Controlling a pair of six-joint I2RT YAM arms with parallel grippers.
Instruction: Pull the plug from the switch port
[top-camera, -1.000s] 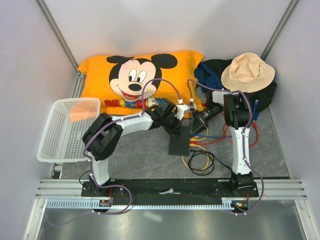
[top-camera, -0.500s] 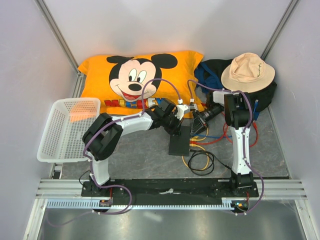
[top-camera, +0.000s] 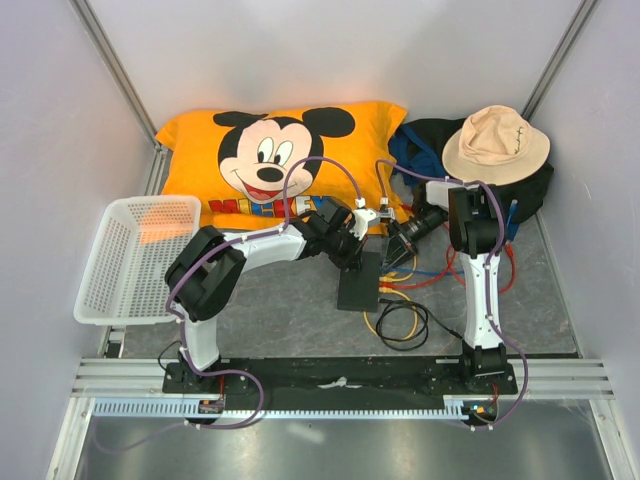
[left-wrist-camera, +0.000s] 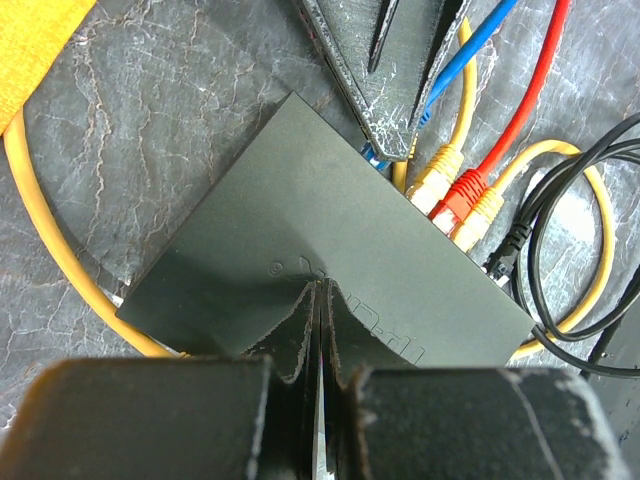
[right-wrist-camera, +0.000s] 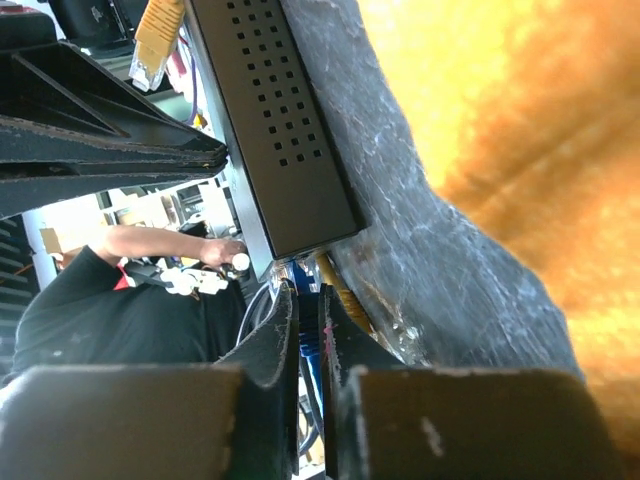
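Jaws pressed together, the left gripper rests on top of the switch, which lies flat on the table. Right gripper jaws, narrow, pinch the blue plug at the switch's socket edge.

Arms: 2, left arm and right arm.
Grippers: 2, left gripper and right gripper; 2 fingers each.
Switch: 1.
Plugs at switch edge, left wrist view: 5 total.
- blue plug: 1
- yellow plugs: 2
- red plug: 1
- black plug: 1

Cable colours on table: 4. Number of separate yellow cables not countable where loops overlap.
Pillow: 1.
Basket: 1.
Hat: 1.
Black bag under hat: 1.
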